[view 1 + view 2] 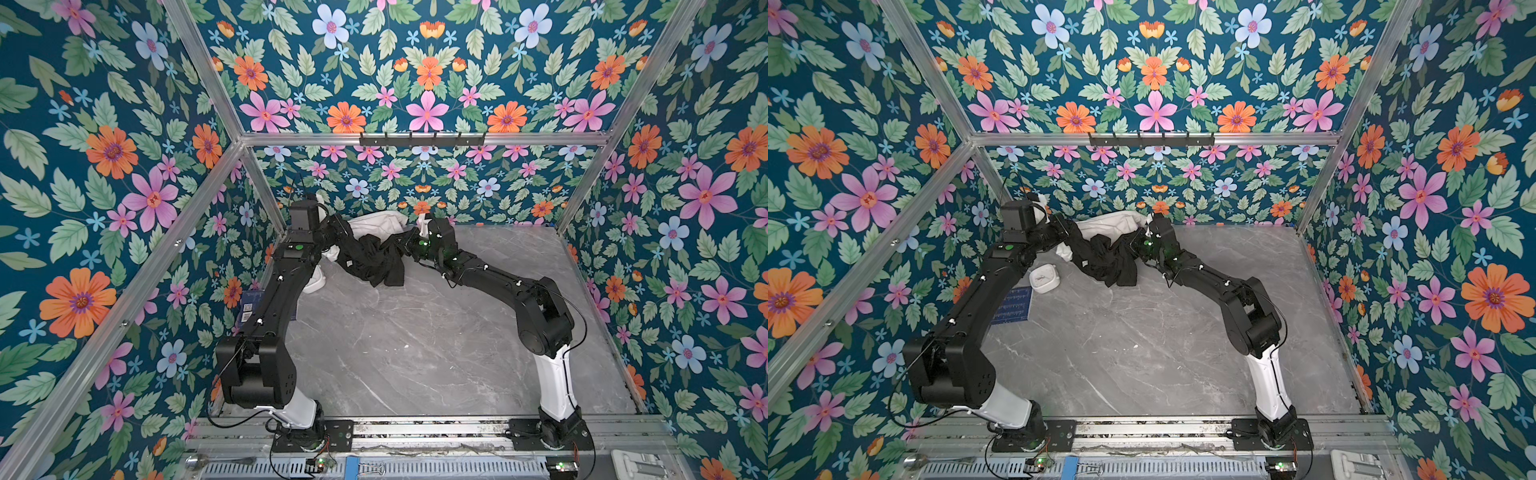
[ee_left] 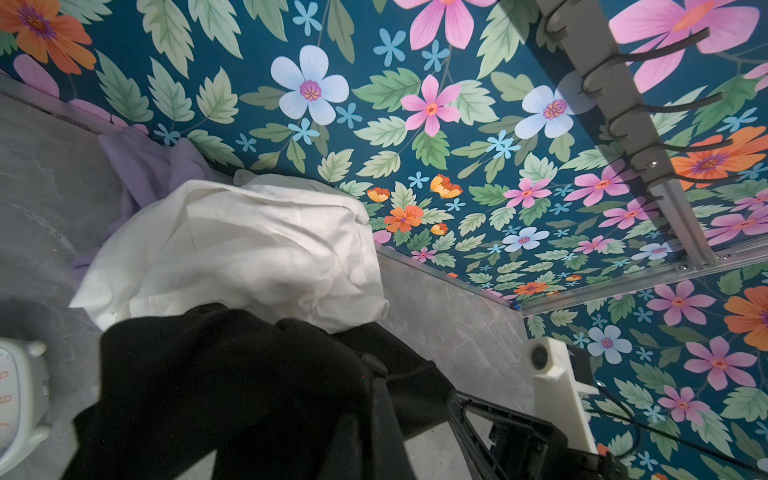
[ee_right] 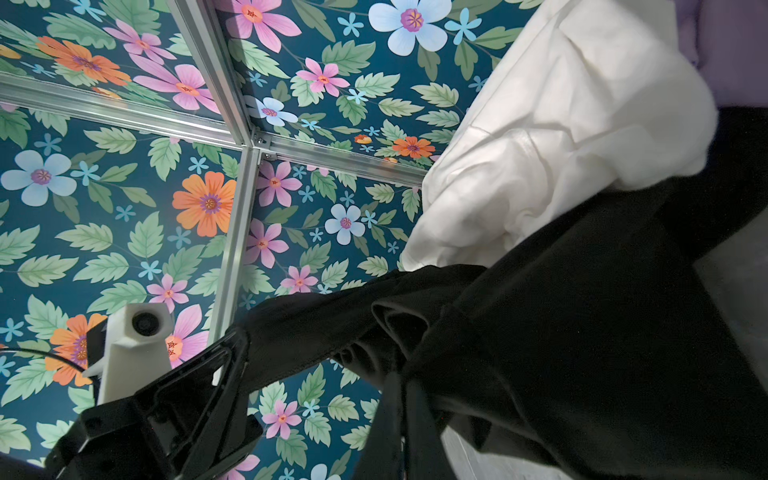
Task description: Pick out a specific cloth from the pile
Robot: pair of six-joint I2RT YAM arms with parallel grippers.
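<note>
Black cloth (image 1: pixel 370 257) hangs strung btwn both grippers at the far part of the table (image 1: pixel 415 353), a bit left of centre. L gripper (image 3: pixel 243 338) is clamped tight on the cloth's left end. R gripper (image 2: pixel 457 401) is pinched on its right end. The middle sags, and the lowest folds drop toward the marble on the near side; contact w/ the surface can't be told.

The pile sits against the far wall. White garment (image 1: pixel 376 224) lies just behind the cloth and touches it. Lavender garment (image 2: pixel 141 166) lies beyond the white one along the table's far edge, seen only from the wrists.

Left side is tight. A white clock (image 1: pixel 1044 280) stands just near-left of the cloth beside the L arm, and a blue card (image 1: pixel 1013 305) lies at the left edge. Hook rack (image 1: pixel 422 139) sits on the far frame rail, well above. Bare marble spreads from the cloth toward the near edge and right edge, btwn the two arms.
</note>
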